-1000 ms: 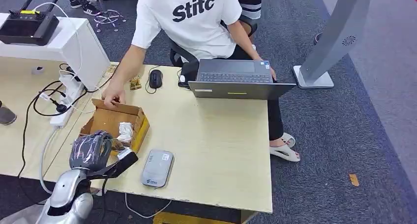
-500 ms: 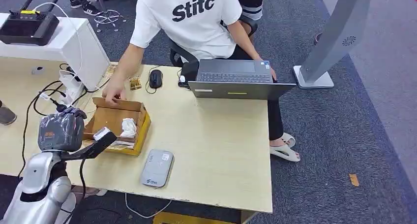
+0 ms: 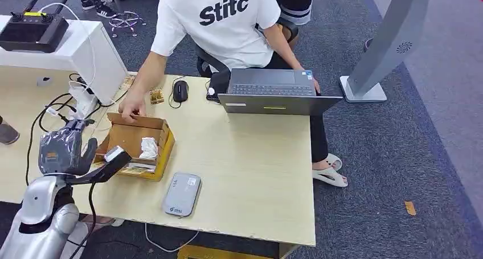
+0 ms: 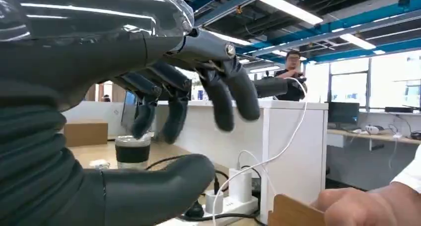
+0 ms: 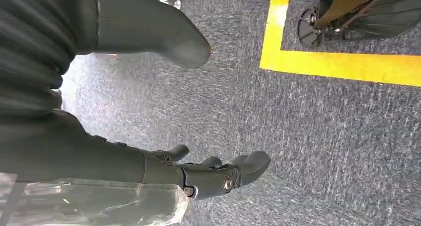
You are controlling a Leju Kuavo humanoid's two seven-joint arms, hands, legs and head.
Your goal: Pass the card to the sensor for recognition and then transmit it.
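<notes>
At the left end of the pale wooden table (image 3: 250,168), the left hand (image 3: 62,151) hangs raised above the near corner, just beside the open cardboard box (image 3: 164,151). The left wrist view shows the left hand (image 4: 99,62) with its fingers (image 4: 233,97) apart and gently bent, a wide gap between them and the thumb, and nothing held or touched. A white power strip (image 3: 77,131) with dark cables lies beyond it near the table's left side.

The box holds a crumpled white piece (image 3: 148,148) and something flat and pale (image 3: 136,169) at its near end. I cannot tell whether that is the card. A person's hand (image 3: 131,108) rests on the box's far flap.

Just right of the box's near corner lies the sensor (image 3: 182,194), a flat grey reader with rounded corners. Its long axis runs from the near edge toward the far one, leaning slightly right at the far end. It sits close to the near edge, apart from the box.

A bare stretch of tabletop runs right from the sensor to the table's right edge. At the far edge are a black mouse (image 3: 180,90) and an open laptop (image 3: 273,91) in front of the seated person. Beyond the right edge is grey carpet, with a grey stand (image 3: 393,42).

The right hand (image 5: 89,156) hangs over the carpet, fingers loosely bent and clear of the thumb, holding nothing.
</notes>
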